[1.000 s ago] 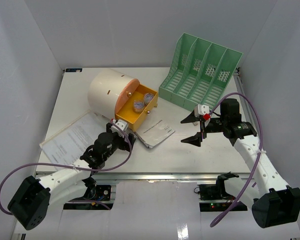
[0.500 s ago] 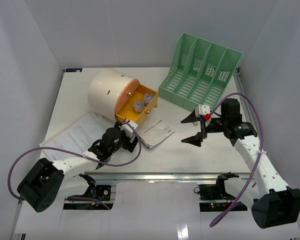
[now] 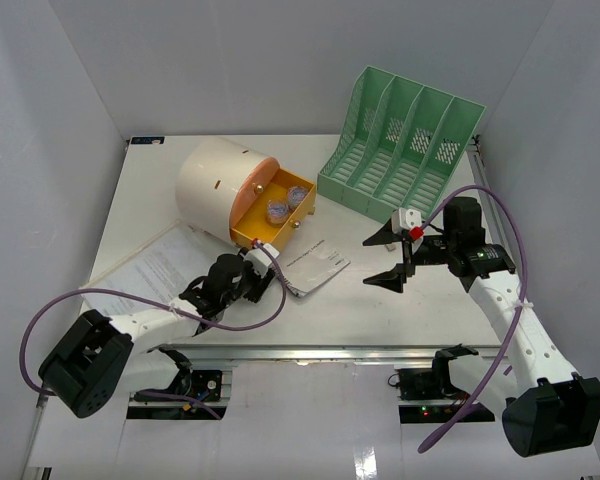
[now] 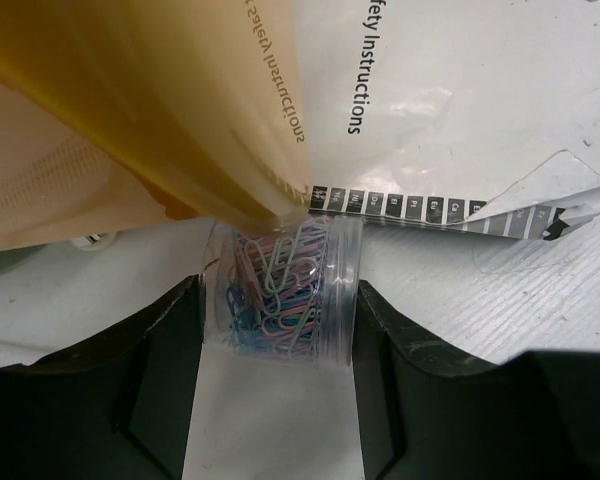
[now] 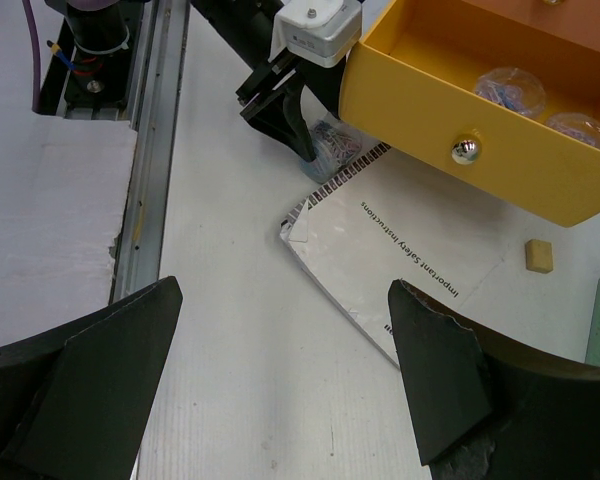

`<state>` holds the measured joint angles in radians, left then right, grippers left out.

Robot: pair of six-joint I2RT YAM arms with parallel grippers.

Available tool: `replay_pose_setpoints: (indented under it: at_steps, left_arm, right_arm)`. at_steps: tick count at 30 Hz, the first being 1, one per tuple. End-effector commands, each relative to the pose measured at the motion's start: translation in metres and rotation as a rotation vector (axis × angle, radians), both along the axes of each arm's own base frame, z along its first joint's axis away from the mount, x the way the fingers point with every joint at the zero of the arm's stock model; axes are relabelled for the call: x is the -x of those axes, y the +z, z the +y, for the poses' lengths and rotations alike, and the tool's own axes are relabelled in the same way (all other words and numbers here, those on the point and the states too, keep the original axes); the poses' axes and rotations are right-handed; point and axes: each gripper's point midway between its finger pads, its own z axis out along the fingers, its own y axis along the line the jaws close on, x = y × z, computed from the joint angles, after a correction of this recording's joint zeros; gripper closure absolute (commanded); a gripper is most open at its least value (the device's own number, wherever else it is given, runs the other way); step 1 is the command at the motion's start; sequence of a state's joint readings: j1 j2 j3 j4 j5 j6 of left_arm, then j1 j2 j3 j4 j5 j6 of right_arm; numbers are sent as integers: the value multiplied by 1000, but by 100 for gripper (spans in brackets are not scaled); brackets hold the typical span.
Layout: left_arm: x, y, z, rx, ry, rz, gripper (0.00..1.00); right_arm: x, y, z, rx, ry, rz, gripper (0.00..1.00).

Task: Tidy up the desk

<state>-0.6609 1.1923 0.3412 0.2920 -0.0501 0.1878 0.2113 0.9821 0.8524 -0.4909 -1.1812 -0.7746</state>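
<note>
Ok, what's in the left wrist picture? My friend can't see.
A small clear jar of colourful paper clips sits between the two black fingers of the left gripper. A yellow drawer overhangs it; a safety instructions booklet lies behind.

left pincer (image 4: 278, 345) lowered beside yellow drawer (image 4: 160, 100), closing onto paper-clip jar (image 4: 280, 285)

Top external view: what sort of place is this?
Likely a lab test cell staged as an office: a white-walled desk with a mint file rack and a cream drawer box.
</note>
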Motion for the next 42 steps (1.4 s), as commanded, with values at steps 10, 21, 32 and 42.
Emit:
replay_pose_setpoints:
  at_steps: [10, 21, 32, 42]
  left_arm:
    - [19, 54, -11, 178, -4, 37, 85]
    - [104, 131, -41, 402, -391, 91, 100]
    - [39, 243, -34, 363, -235, -244, 100]
    - [-43, 232, -25, 144, 32, -261, 100]
  right_arm:
    - [-1, 7, -1, -28, 11, -33, 10]
    - [-4, 3, -1, -26, 9, -14, 10]
    - [-7, -2, -3, -17, -3, 0, 10]
    - [-11, -3, -5, -6, -23, -7, 10]
